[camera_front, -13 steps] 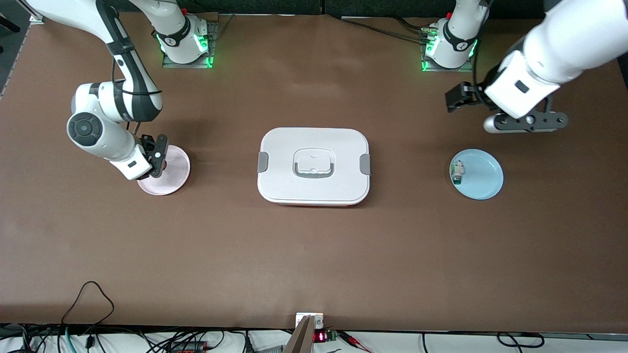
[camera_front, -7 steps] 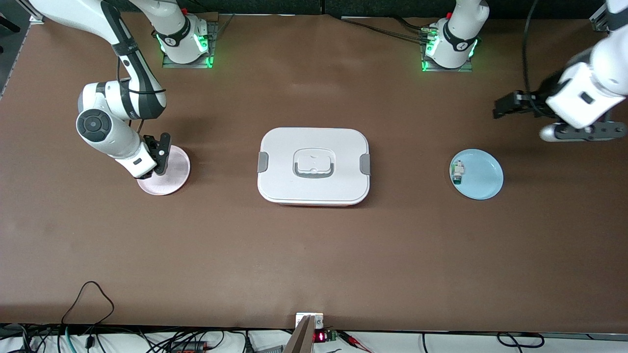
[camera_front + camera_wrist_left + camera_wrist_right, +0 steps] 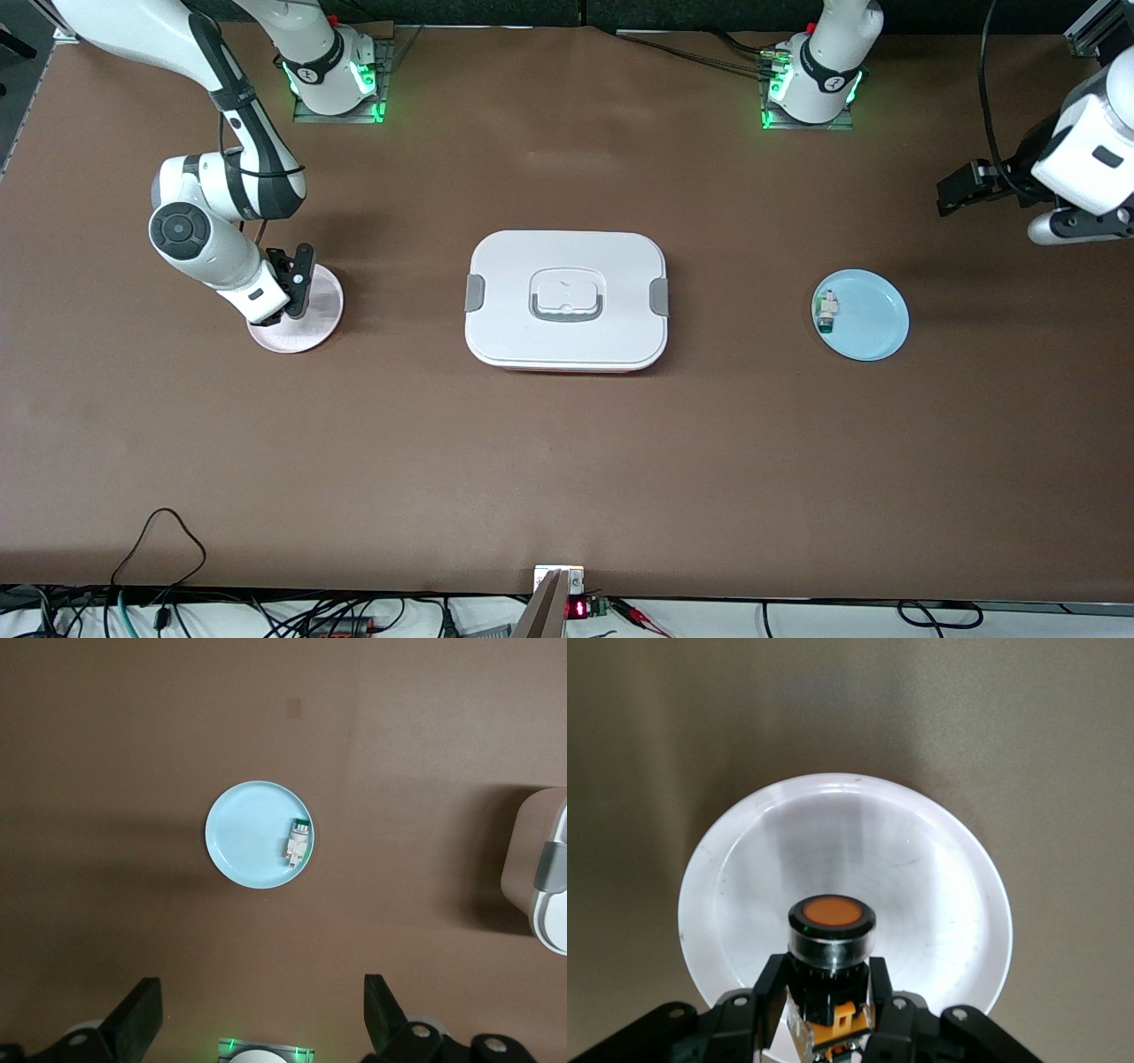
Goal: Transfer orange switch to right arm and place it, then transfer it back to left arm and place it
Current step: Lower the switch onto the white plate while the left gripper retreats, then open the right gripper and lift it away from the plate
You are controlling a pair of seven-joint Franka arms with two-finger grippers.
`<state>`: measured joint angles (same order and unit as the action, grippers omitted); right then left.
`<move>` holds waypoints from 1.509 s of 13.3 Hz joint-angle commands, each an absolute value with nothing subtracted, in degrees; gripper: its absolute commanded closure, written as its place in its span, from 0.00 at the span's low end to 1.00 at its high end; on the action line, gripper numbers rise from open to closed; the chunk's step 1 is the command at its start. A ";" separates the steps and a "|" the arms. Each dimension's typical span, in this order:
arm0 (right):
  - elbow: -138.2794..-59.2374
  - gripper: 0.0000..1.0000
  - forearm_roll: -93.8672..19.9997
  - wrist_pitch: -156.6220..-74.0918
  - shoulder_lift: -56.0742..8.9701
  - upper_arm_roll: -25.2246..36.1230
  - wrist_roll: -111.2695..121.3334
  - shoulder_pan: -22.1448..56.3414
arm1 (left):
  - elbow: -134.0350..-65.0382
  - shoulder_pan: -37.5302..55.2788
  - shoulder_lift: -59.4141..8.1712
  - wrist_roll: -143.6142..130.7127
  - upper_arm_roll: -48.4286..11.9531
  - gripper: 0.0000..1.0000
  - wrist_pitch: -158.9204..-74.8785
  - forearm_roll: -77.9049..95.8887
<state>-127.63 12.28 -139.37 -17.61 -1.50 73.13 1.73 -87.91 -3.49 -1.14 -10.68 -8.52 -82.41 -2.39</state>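
The orange switch [image 3: 831, 935], black with a round orange end, sits between the fingers of my right gripper [image 3: 830, 988], which is shut on it. The right gripper [image 3: 295, 282] hangs over a pale pink plate [image 3: 321, 310] at the right arm's end of the table; the front view does not show the switch. The white box [image 3: 567, 299] with grey latches stands at mid-table. My left gripper [image 3: 961, 189] is high up at the left arm's end of the table. Its fingers [image 3: 142, 1014] stand wide open and empty.
A light blue plate [image 3: 873, 319] lies between the box and the left arm's end, with a small white-and-green component [image 3: 827, 312] on its rim side toward the box. In the left wrist view the blue plate [image 3: 248, 828] and a box corner [image 3: 540, 859] show.
The left arm has swung away from the box toward its own end of the table, gripper still open. The right gripper has shifted slightly over the pink plate, still holding the switch.
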 commanded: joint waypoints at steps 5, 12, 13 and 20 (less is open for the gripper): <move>-128.15 0.41 12.92 -141.59 -18.90 -1.49 73.21 0.53 | -93.43 -2.90 3.34 -10.02 -8.35 0.00 -86.22 1.93; -127.27 0.00 12.22 -137.48 -14.69 -1.58 73.30 0.79 | -92.81 -2.90 2.29 -9.84 -8.61 0.00 -86.84 1.93; -126.31 0.00 12.04 -136.07 -14.16 -1.58 73.30 0.97 | -92.73 -2.90 2.20 -9.93 -8.70 0.00 -87.01 2.02; -113.84 0.00 2.72 -126.93 -11.78 -1.67 73.04 2.28 | -92.64 -3.16 1.85 -10.63 -8.88 0.00 -87.19 3.33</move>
<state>-118.16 4.34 -130.72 -12.57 -1.52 73.03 1.46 -92.11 -2.82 1.62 -10.76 -8.69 -86.38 1.62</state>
